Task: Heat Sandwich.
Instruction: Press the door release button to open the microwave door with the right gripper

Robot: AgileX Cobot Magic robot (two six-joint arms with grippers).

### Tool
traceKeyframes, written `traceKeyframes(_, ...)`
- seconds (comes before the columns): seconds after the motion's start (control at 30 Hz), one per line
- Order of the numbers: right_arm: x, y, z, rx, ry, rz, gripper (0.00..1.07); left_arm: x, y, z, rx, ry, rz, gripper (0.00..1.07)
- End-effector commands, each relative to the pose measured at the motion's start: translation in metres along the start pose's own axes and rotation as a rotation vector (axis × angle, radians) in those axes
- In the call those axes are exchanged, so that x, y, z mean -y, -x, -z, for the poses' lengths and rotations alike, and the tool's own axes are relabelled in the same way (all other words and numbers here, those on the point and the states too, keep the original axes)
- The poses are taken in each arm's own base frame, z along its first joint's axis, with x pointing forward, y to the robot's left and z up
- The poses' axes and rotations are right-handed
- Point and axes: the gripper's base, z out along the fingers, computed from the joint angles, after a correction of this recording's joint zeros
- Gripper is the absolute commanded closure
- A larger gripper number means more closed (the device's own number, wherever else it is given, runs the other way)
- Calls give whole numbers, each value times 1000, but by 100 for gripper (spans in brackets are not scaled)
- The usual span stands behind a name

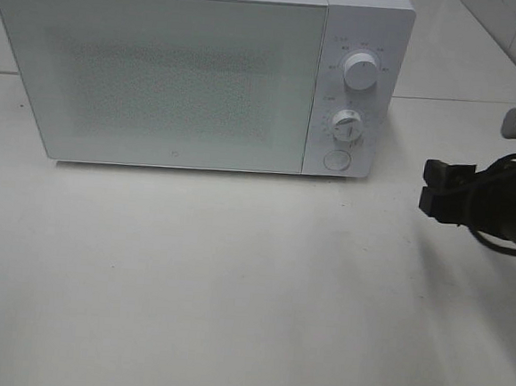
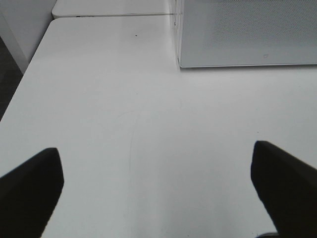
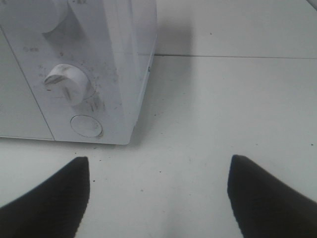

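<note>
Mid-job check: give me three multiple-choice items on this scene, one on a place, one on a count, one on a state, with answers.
1. The right gripper is: A) right of the microwave; B) on top of it; C) inside it.
2. Knobs on the microwave: A) one; B) two; C) four.
3. The microwave door is: A) shut; B) wide open; C) taken off.
Answers: 1 A, it sits off the knob side. 2 B, upper knob and lower knob above a round button. 3 A, it lies flush with the front.
</note>
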Motion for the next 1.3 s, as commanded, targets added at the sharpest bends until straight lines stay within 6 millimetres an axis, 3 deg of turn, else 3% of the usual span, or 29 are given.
traceKeyframes(0.03,-17,-5,-4,35,7,52,32,1,-2,2,31,2,10,9)
traceKeyframes(0.33,-50,-19,-12,7,1,26,32,1,-2,2,31,2,10,9)
traceKeyframes(0.63,-82,-20,-22,6,38,10,32,1,-2,2,31,2,10,9)
traceKeyframes(0.83,-92,-21,-24,0,32,-3,32,1,-2,2,31,2,10,9)
traceKeyframes(1.3,-92,-22,-26,-18,28,-32,32,1,-2,2,31,2,10,9)
